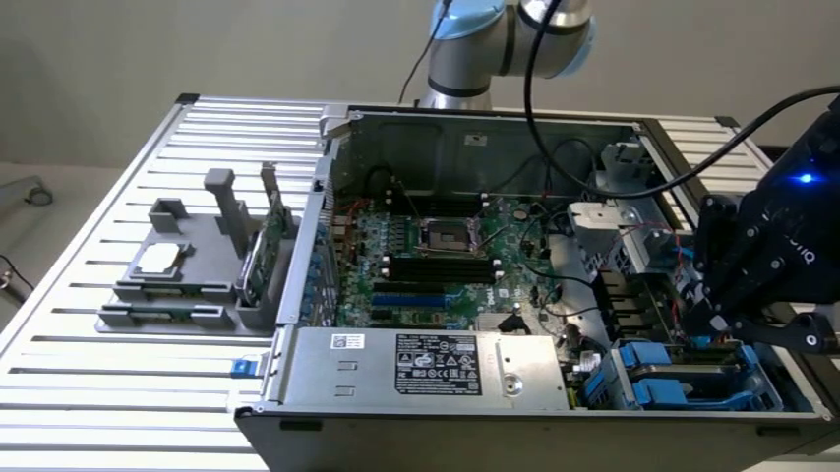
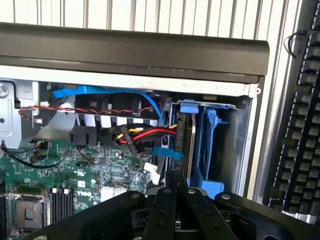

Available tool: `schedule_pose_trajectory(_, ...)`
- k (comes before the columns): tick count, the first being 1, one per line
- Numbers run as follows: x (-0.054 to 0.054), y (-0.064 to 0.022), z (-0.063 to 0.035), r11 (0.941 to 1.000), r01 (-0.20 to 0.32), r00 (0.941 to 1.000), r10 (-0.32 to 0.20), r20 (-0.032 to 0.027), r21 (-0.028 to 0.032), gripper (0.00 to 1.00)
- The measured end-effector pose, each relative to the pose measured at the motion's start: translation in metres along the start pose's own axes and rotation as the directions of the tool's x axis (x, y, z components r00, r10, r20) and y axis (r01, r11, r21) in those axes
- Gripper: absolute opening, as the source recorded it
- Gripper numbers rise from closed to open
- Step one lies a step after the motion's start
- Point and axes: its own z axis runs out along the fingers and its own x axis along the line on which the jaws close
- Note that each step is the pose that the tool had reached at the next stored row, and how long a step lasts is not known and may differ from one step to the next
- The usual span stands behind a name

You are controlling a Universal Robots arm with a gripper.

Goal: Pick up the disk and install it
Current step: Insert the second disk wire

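The disk (image 2: 190, 142) stands edge-on in the blue drive bay (image 2: 217, 150) at the corner of the open computer case, a thin silver-grey strip with its blue carrier around it. In the exterior view the disk (image 1: 686, 370) lies among blue plastic at the case's front right. My gripper (image 2: 175, 181) hovers right over the disk's near end with its black fingers pressed together, shut. Whether the tips touch the disk I cannot tell. From outside, the gripper (image 1: 710, 326) shows as a black body with a blue light, hanging just above the bay.
Red, yellow and blue cables (image 2: 135, 136) run into the bay beside the disk. The motherboard (image 1: 434, 256) and a silver power supply (image 1: 434, 364) fill the case. A grey fixture (image 1: 177, 285) with a chip and a green card stands on the exterior view's left. A keyboard (image 2: 300, 125) lies beside the case.
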Motion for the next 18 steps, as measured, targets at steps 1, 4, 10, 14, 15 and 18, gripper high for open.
schedule_pose_trajectory(1,0.000,0.0013,0.0000,1.0000,0.000,1.0000,0.000,-0.0001,0.0000,0.11)
schedule_pose_trajectory(4,0.000,0.0058,-0.0002,1.0000,0.000,1.0000,0.000,-0.0006,-0.0002,0.11)
schedule_pose_trajectory(10,-0.001,0.0114,0.0037,1.0000,0.000,1.0000,0.000,-0.0037,-0.0044,0.11)
schedule_pose_trajectory(14,-0.001,0.0154,0.0071,1.0000,0.001,1.0000,-0.001,-0.0050,-0.0091,0.11)
schedule_pose_trajectory(15,-0.001,0.0169,0.0081,0.9999,0.001,1.0000,-0.001,-0.0053,-0.0105,0.11)
schedule_pose_trajectory(18,-0.002,0.0195,0.0113,0.9999,0.001,1.0000,-0.001,-0.0066,-0.0139,0.11)
